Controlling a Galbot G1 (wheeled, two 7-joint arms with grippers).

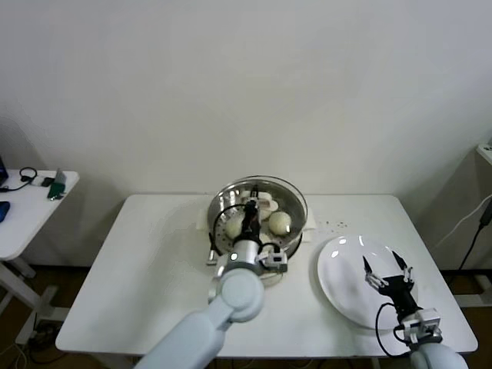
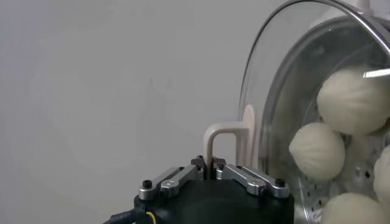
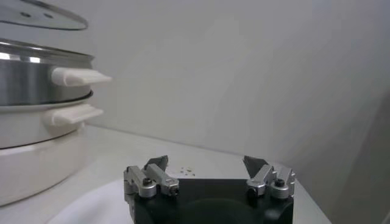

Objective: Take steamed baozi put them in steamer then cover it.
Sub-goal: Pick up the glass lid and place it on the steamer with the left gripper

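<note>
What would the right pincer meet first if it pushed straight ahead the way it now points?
Probably nothing nearby. The open right pincer sits over the white plate, and the right wrist view shows bare table ahead, then the far wall. The steamer stands off to one side, though depth is unclear.

The shiny steel steamer [image 1: 257, 223] sits on its cream-white base at the middle of the frame. Several pale, smooth baozi [image 1: 280, 222] lie inside on the perforated tray; four, as far as I can tell. The clear glass cover [image 1: 265, 187] sits just above the rim, slightly tilted.
</note>
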